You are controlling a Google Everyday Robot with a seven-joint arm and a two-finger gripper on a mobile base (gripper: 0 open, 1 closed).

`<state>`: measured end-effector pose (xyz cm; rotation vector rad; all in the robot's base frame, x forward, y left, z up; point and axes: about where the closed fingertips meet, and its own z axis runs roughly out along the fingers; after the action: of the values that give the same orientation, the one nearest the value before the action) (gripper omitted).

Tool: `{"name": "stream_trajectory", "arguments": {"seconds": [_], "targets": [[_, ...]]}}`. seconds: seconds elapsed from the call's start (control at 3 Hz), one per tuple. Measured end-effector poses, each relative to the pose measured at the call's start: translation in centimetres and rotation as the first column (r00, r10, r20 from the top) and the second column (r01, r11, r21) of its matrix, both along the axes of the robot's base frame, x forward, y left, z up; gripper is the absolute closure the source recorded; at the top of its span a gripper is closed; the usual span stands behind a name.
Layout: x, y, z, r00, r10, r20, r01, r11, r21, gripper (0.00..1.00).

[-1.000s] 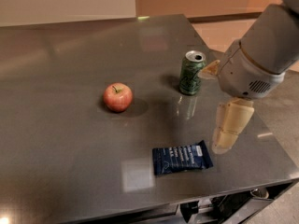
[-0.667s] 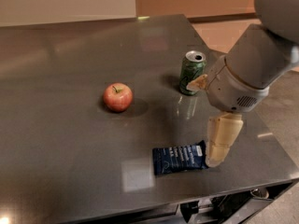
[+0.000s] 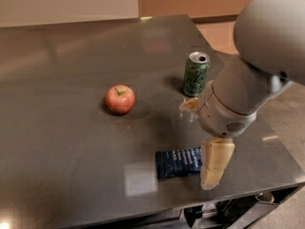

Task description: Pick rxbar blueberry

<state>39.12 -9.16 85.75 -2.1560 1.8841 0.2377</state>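
The rxbar blueberry [image 3: 177,162] lies flat on the dark worktop [image 3: 71,151], close to its front edge and right of centre. Its long axis runs almost left to right, parallel to that edge, with the right end tipped slightly away from the edge; the white text lines run across that axis. The right end is hidden behind the hand [image 3: 213,175], which hangs pointing down at that end of the bar. The hand is spread. Farther back stand a red apple [image 3: 119,99] to the left and an upright green can [image 3: 196,74], well apart from the bar. The grey arm [image 3: 257,70] fills the right side.
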Motion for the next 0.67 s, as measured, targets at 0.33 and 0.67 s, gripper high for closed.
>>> {"name": "stream_trajectory", "arguments": {"seconds": [0.33,0.67], "targets": [[-1.45,0.87,-2.2,0.9999,0.011,-0.005,-0.011,1.0,-0.011,0.0],[-2.02,1.15,-2.59,0.9998,0.017,-0.008,-0.017,1.0,-0.013,0.0]]}}
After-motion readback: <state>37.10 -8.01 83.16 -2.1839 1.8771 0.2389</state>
